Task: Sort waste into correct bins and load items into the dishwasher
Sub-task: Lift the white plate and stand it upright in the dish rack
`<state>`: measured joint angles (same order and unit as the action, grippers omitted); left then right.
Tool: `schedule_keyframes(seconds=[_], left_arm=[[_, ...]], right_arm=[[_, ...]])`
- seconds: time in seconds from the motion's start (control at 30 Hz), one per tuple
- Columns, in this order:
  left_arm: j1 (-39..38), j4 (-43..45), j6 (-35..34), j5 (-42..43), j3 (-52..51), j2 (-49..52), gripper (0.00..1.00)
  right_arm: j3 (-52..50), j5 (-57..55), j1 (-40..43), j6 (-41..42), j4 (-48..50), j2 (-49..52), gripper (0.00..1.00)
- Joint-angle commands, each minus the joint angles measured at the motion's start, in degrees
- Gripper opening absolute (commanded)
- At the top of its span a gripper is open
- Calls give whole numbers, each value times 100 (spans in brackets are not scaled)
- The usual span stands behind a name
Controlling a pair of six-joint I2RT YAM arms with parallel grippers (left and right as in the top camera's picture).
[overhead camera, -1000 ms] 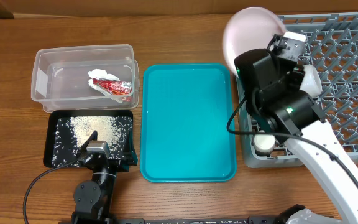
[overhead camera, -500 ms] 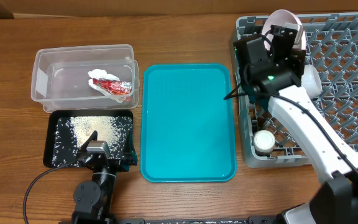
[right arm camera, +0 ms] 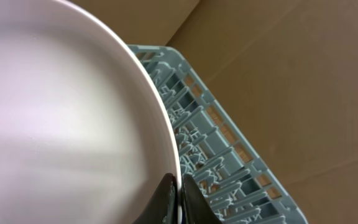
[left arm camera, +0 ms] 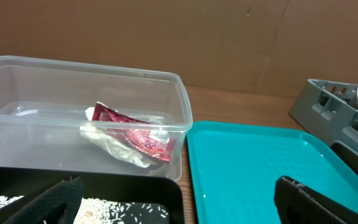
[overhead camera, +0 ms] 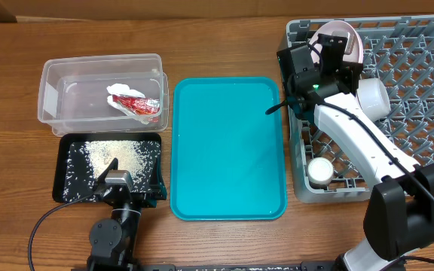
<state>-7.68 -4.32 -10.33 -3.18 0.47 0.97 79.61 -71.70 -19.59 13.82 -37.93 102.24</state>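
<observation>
My right gripper (overhead camera: 331,53) is shut on the rim of the white round plate (overhead camera: 350,38) and holds it on edge over the far left corner of the grey dish rack (overhead camera: 420,113). In the right wrist view the fingers (right arm camera: 180,200) pinch the plate's rim (right arm camera: 61,112) above the rack's pegs (right arm camera: 219,146). A white bowl (overhead camera: 372,94) and a small white cup (overhead camera: 321,172) sit in the rack. The red wrapper with tissue (overhead camera: 136,102) lies in the clear tub (overhead camera: 55,71). Rice (overhead camera: 115,156) lies in the black tray (overhead camera: 62,181). My left gripper (left arm camera: 179,211) is open and empty over that tray's near edge. The chopsticks are out of view.
The teal serving tray (overhead camera: 228,147) lies between the bins and the rack. In the left wrist view it (left arm camera: 260,168) sits right of the tub (left arm camera: 179,93). A brown cardboard wall stands behind the table.
The right arm has carried the plate from over the teal tray's far right corner into the rack's far left corner. The left arm has not moved.
</observation>
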Motion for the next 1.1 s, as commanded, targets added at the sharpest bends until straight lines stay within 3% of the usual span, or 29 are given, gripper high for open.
schedule_keyframes(seconds=[0.0,0.37,0.4,0.47,0.5,0.73,0.97,1.03,1.07], left_arm=[[-17,13,4,22,-20,-24,100],[-17,13,4,22,-20,-24,100],[-17,13,4,22,-20,-24,100],[-17,13,4,22,-20,-24,100],[-17,13,4,22,-20,-24,100],[-17,13,4,22,-20,-24,100],[-17,11,4,22,-20,-24,100],[-17,11,4,22,-20,-24,100],[-17,13,4,22,-20,-24,100]], right_arm=[[66,-415,11,-63,42,-28,4],[74,280,-466,-59,-203,-33,4],[74,269,-546,-63,-205,-33,8],[74,184,-664,-59,-227,-33,50],[74,131,-710,-59,-232,-35,59],[76,31,-1132,-35,-435,-667,66],[76,2129,-1985,282,-1200,-2369,73],[76,2863,-2258,459,-1333,-2929,84],[76,3324,-2380,466,-1357,-3213,100]])
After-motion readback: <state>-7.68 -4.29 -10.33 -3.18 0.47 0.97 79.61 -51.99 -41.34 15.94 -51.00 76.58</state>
